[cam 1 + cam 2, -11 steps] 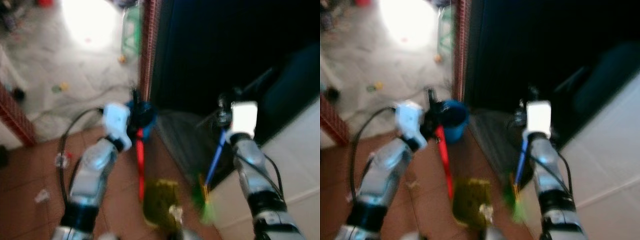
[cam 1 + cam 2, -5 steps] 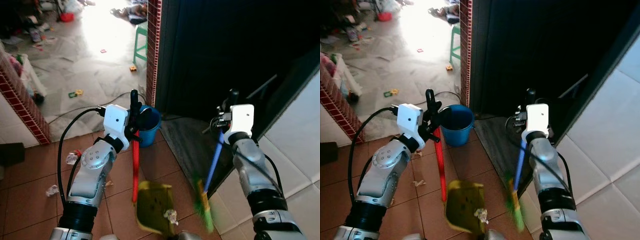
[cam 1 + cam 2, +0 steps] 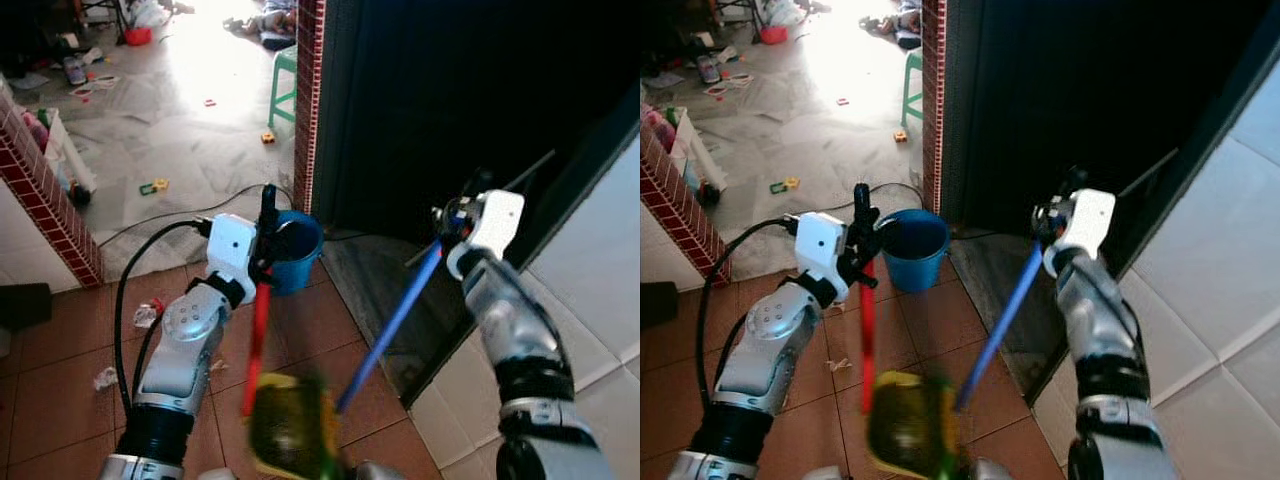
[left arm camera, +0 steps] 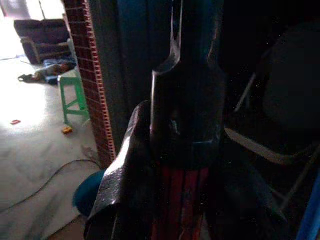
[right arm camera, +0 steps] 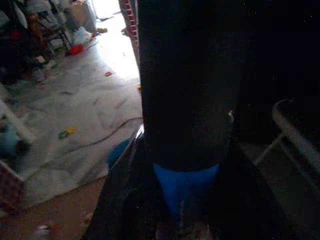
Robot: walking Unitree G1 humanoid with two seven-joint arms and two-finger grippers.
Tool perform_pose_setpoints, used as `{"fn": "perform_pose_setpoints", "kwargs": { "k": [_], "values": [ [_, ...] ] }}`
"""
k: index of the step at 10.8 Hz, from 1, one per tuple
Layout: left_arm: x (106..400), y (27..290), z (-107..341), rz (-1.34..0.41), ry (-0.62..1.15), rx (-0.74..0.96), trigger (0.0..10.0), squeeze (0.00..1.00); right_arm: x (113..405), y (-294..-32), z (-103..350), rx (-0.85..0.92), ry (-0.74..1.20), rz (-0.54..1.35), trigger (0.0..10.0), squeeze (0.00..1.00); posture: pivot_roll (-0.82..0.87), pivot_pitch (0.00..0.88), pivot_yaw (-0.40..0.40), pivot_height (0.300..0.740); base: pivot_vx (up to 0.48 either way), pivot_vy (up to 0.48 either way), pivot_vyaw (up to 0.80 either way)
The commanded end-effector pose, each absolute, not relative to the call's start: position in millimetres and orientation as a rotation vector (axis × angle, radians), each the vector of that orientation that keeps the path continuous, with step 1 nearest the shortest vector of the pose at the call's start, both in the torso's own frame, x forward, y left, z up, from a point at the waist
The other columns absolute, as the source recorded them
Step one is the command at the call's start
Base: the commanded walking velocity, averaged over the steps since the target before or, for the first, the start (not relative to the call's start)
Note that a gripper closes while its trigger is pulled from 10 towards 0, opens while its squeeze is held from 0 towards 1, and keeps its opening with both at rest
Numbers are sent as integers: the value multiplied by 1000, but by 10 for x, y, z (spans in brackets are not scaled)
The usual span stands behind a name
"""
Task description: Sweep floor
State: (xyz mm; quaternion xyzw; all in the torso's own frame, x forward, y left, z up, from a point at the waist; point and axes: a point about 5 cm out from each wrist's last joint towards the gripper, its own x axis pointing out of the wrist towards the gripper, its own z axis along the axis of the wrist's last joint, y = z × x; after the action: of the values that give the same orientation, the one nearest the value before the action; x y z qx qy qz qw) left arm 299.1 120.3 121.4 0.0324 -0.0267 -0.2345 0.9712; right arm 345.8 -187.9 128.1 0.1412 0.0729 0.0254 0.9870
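Observation:
My left gripper (image 3: 268, 232) is shut on the red handle (image 3: 255, 340) of a yellow-green dustpan (image 3: 285, 435), which hangs blurred low in front of me. My right gripper (image 3: 452, 222) is shut on the blue broom handle (image 3: 388, 325). That handle slants down to the left, and its lower end meets the dustpan. In the left wrist view the red handle (image 4: 181, 210) sits between the black fingers (image 4: 187, 90). The right wrist view has the blue handle (image 5: 184, 190) clamped the same way. A blue bucket (image 3: 908, 247) stands on the brown tiles just beyond the left gripper.
Scraps of litter (image 3: 105, 379) lie on the brown tiles at the left. A red brick pillar (image 3: 308, 100) edges a dark doorway. Beyond it are a grey floor with small toys (image 3: 153, 186), a cable (image 3: 190, 215) and a green stool (image 3: 286, 80). White tiled wall (image 3: 590, 280) stands at right.
The right arm has swung the broom's lower end leftward to the dustpan, with the broom now steeply slanted. The dustpan has shifted slightly left and is blurred.

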Motion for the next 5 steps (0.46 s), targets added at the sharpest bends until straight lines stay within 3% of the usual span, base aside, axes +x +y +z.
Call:
{"fn": "perform_pose_setpoints", "kwargs": {
  "k": [1,5],
  "values": [
    [3021,1149,1338,-480,-123,40,10000,0,3533,-1829,1555,387,60,95,10000,0,-36,0,-48,740,0,0,0],
    [3109,1316,1337,-330,-129,35,10000,0,3444,-1919,1500,101,40,84,10000,0,-38,0,-64,740,0,0,0]
  ]
}}
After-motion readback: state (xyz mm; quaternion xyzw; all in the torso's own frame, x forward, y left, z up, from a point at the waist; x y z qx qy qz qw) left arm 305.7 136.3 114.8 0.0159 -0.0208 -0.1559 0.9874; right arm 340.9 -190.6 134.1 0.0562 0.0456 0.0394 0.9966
